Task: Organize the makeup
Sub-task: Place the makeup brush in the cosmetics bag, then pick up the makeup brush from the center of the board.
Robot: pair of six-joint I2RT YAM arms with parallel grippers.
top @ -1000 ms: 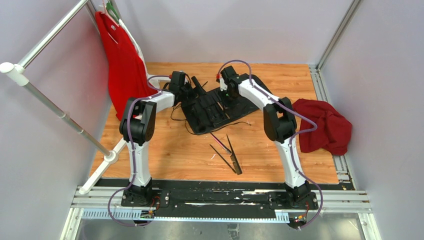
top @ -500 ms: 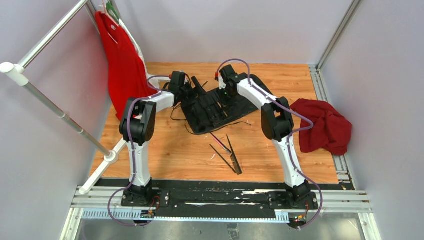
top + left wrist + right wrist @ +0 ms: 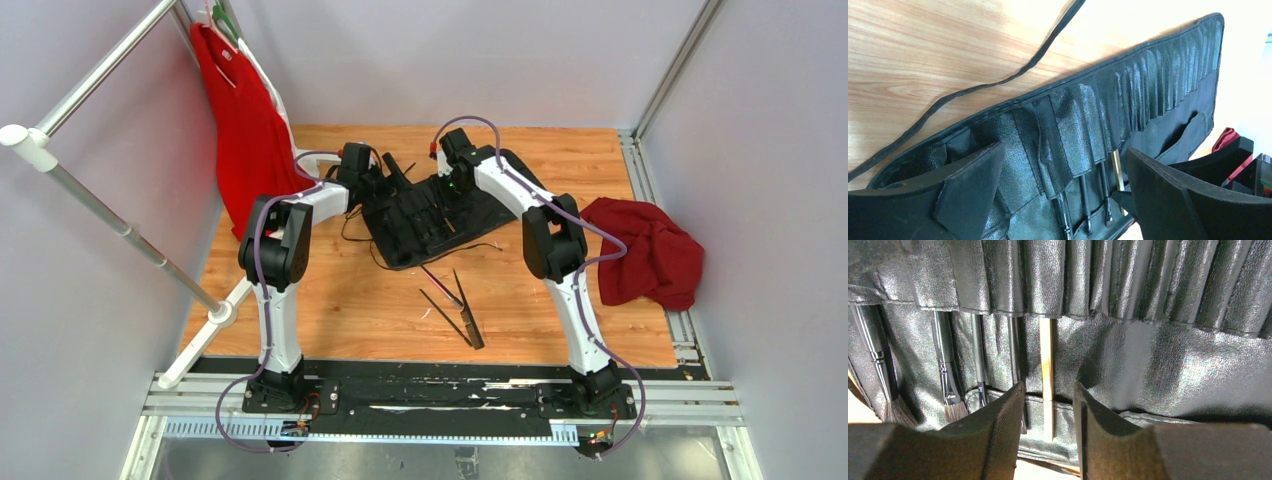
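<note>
The black slotted roll (image 3: 432, 212) lies open at the table's back middle. Several makeup brushes stand in its slots: black ones (image 3: 943, 365) and a tan one (image 3: 1046, 355) in the right wrist view, and black ones (image 3: 1083, 197) in the left wrist view. My right gripper (image 3: 1048, 390) is open, with its fingers either side of the tan brush's lower end and a gap on each side; in the top view it is over the roll's middle (image 3: 453, 190). My left gripper (image 3: 1064, 149) is wide open and empty over the roll's left end (image 3: 378, 188). Two loose brushes (image 3: 455, 305) and a black tail comb lie on the wood in front.
A dark red cloth (image 3: 648, 250) lies at the right edge. A red garment (image 3: 245, 130) hangs on a white rack (image 3: 100, 215) at the left. The roll's black cords (image 3: 998, 82) trail over the wood beside it and in front of it (image 3: 470, 248).
My right arm has shifted slightly left over the roll. The left arm, the roll and the loose brushes have not moved.
</note>
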